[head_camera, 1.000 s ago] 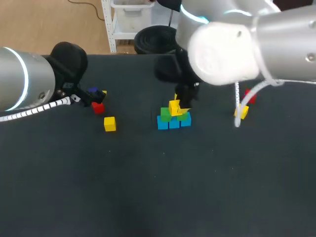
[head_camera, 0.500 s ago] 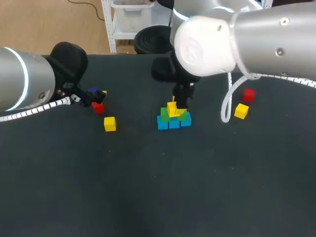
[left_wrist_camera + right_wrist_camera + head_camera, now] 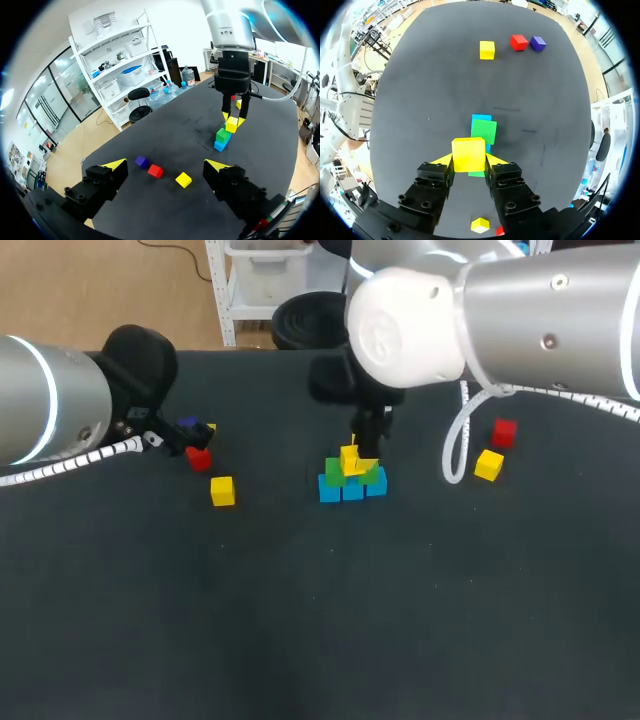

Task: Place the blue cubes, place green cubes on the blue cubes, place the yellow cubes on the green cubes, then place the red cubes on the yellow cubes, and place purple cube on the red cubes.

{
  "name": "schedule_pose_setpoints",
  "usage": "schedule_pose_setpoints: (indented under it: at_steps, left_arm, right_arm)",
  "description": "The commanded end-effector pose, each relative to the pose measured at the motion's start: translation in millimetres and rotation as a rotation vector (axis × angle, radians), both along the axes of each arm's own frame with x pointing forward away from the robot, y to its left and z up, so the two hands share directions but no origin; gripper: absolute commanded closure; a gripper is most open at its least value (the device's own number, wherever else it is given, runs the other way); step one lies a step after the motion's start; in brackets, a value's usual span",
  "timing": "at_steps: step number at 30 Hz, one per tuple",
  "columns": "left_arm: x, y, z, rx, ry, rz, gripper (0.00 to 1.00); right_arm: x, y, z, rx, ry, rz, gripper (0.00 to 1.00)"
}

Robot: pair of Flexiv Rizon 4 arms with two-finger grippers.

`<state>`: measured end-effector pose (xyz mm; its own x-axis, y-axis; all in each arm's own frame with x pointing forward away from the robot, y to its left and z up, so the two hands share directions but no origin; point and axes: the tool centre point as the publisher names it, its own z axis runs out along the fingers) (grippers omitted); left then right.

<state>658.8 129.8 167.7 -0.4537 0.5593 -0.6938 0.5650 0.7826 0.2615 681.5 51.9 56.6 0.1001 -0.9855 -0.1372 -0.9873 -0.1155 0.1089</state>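
Head cam: fixed, high behind me, looks down on the table [image 3: 300,640]. Left wrist cam: at my left, slanting across the table, far from the cube stack [image 3: 223,136]. Right wrist cam: straight down, close above that stack. All three share the stack plus the loose yellow cube [image 3: 222,491], red cube [image 3: 199,458] and purple cube [image 3: 187,425].

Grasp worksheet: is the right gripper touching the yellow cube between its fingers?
Touching: right wrist view shows both fingers pressing the yellow cube from opposite sides.

blue cubes [image 3: 330,491]: row | green cubes [image 3: 484,131]: atop blue | yellow cube [image 3: 468,153]: in right claw [image 3: 469,162], over green | purple cube [image 3: 188,425]: well apart
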Motion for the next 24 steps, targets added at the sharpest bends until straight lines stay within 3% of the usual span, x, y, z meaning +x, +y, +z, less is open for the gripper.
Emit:
schedule_pose_setpoints:
  at_steps: [1, 24]
  left_arm:
    - [-0.2, -0.4, -1.1, -0.002, -0.004, 0.003, 0.0]
    - [-0.2, -0.4, -1.1, -0.002, -0.004, 0.003, 0.0]
  right_arm:
    - [0.7, -0.2, -1.8, 0.006, -0.001, -0.002, 1.0]
    - [9.4, 2.7, -2.9, 0.019, -0.013, 0.007, 1.0]
